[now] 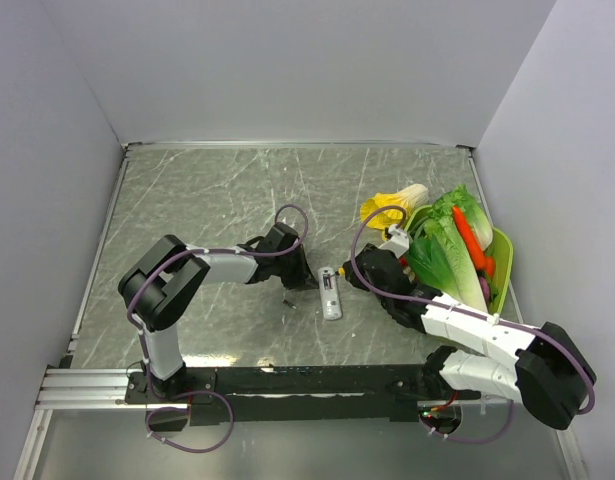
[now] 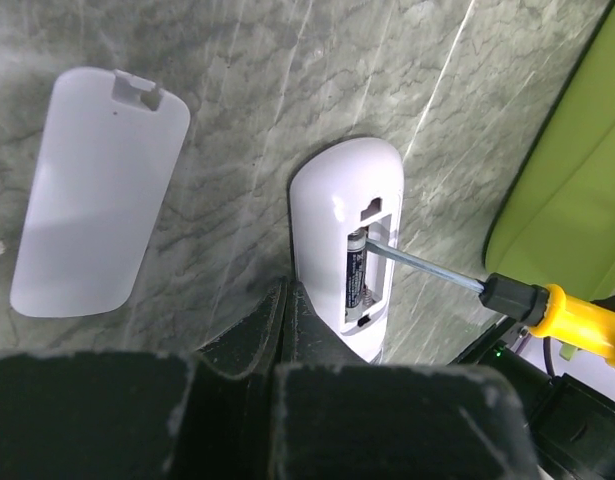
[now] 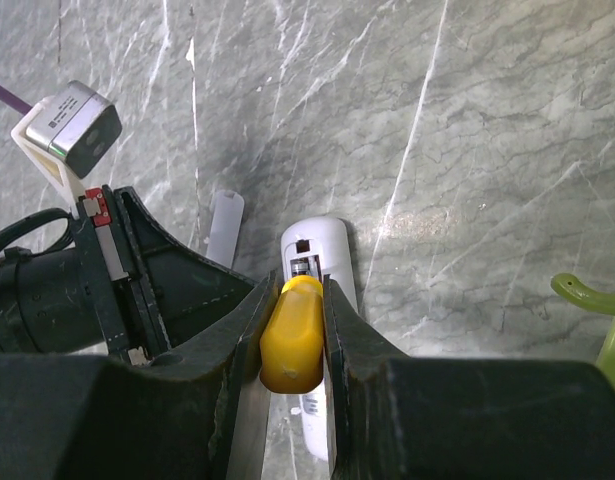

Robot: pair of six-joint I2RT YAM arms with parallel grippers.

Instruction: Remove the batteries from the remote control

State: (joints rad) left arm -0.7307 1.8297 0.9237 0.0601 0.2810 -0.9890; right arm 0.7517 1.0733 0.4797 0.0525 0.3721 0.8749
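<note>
Remote control [image 2: 339, 215] lies on the marble table [image 1: 217, 190], its back cover [image 2: 92, 190] off and lying apart beside it. One battery [image 2: 354, 282] sits in the open compartment. Right gripper [image 3: 292, 292] clamps a yellow screwdriver [image 2: 572, 315], blade tip at the battery's end. Left gripper [image 2: 285, 295] is fully closed, empty, tips against the remote's edge

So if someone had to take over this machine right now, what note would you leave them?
Left end effector: shut, holding nothing, tip at the remote control's edge.
Right end effector: shut on the screwdriver, its blade poking into the open battery bay.
Done: cover off, lying beside the remote.
Left to do: lever out the last battery; it shows in the bay, the other is already out.
</note>
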